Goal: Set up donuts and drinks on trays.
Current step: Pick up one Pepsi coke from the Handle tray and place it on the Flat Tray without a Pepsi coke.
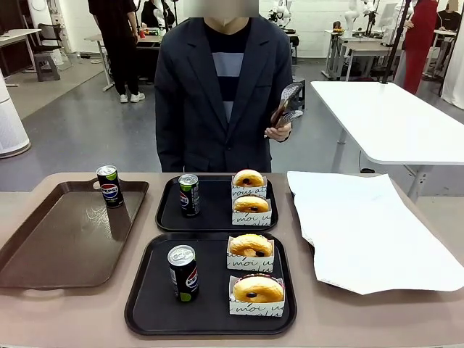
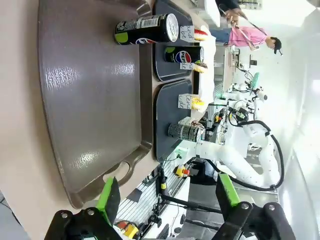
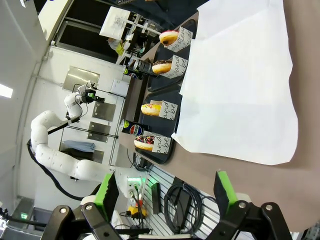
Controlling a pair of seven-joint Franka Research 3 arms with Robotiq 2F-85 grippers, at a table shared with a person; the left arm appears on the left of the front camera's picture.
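- Beige tabletop in a busy lab: the left gripper (image 2: 164, 197) hangs with green-padded fingers spread wide and empty above the near edge of the brown tray (image 1: 65, 239).
- The right gripper (image 3: 166, 192) likewise stands wide and empty, over the near right of the table beside the white paper sheet (image 1: 370, 225).
- Setup looks nearly complete: the near black tray (image 1: 145, 304) and the far black tray (image 1: 168, 210) each carry one slim black can and two glazed ring donuts in scripted paper holders.
- One spare can (image 1: 109, 185) stands upright at the brown tray's far edge.
- Across the table, a person's hand (image 1: 278, 131) holds metal tongs (image 1: 286, 104).
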